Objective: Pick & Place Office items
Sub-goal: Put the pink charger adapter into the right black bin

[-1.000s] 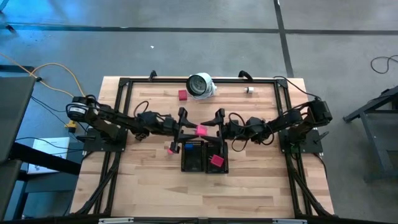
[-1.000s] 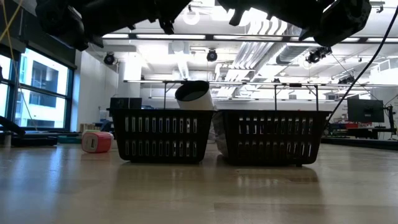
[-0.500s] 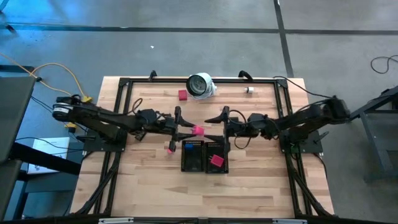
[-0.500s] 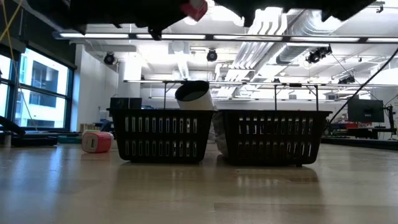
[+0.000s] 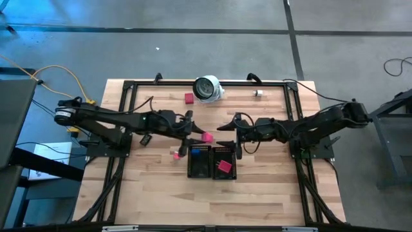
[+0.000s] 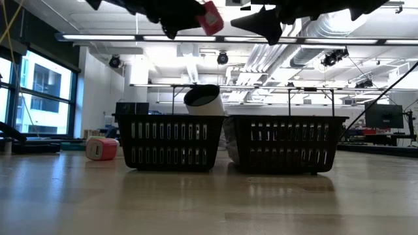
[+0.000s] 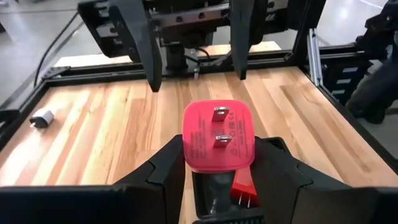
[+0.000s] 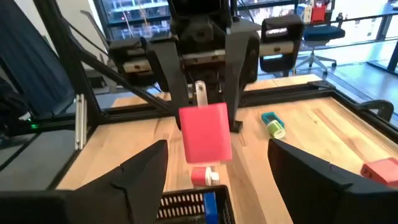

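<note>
My left gripper (image 5: 199, 135) reaches in from the table's left and is shut on a pink plug-like piece (image 7: 217, 134) with two metal prongs, high above the far edge of the two black trays (image 5: 212, 162). My right gripper (image 5: 230, 137) faces it from the right, open and holding nothing, its fingers (image 7: 142, 46) standing apart. A blue piece (image 5: 201, 150) lies in the left tray and a red one (image 5: 223, 166) in the right tray. On the table lie a small pink piece (image 5: 175, 154), a red piece (image 5: 188, 98), a white piece (image 5: 258, 93) and a green-blue piece (image 8: 272, 124). My left gripper pinches the pink piece by its two opposite side faces (image 7: 186, 155) between the two fingers. It comes in level from the table's left. The pronged face (image 7: 219, 124) points back toward the left gripper's own camera, away from my right gripper. The piece is lifted clear of table and trays (image 6: 210, 17).
A large round white-and-grey object (image 5: 208, 88) sits at the table's far edge behind the trays. A black frame (image 5: 129, 87) runs around the table top. Bare wood lies toward the near edge (image 5: 212, 200).
My left gripper has come down with the pink piece, which has dropped into the low view from the top, and has drifted slightly toward the trays. My right gripper has also come lower opposite it. The left arm has stayed stretched out.
</note>
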Robot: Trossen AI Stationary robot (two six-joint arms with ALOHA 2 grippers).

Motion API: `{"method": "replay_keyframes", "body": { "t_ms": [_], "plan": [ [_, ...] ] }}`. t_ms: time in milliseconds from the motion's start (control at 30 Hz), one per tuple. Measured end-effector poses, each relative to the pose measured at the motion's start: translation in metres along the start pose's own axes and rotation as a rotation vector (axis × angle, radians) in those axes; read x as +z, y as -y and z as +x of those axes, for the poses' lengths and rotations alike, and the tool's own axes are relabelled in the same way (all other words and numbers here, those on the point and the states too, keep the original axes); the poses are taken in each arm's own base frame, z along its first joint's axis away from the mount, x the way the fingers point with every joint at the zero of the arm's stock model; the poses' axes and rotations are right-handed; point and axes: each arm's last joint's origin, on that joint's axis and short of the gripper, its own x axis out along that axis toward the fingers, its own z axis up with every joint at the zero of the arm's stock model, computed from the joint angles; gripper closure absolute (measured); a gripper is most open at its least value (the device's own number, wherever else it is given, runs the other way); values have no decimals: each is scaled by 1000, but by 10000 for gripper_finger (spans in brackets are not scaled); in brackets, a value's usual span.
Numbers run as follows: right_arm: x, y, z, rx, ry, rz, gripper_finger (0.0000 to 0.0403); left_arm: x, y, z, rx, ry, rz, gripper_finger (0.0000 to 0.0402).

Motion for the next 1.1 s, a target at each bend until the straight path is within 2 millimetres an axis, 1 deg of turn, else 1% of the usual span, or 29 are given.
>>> {"method": "replay_keyframes", "body": {
  "t_ms": [200,400,500,667,800,1100],
  "plan": [
    [-1,0,1,-2,-4,18,140,-1,-2,14,-4,-29,-2,260],
    [-14,1,10,-12,-59,15,140,8,-3,21,-9,-33,7,260],
    [-18,1,12,-14,-70,13,141,11,-3,20,-12,-66,5,260],
    [-17,1,12,-13,-64,13,141,15,-3,21,-19,-78,3,260],
    [-16,3,13,-12,-57,12,141,15,-4,21,-51,-78,-10,260],
    [-11,3,13,8,-13,19,141,12,-5,20,-55,-102,-30,260]
  ]
}}
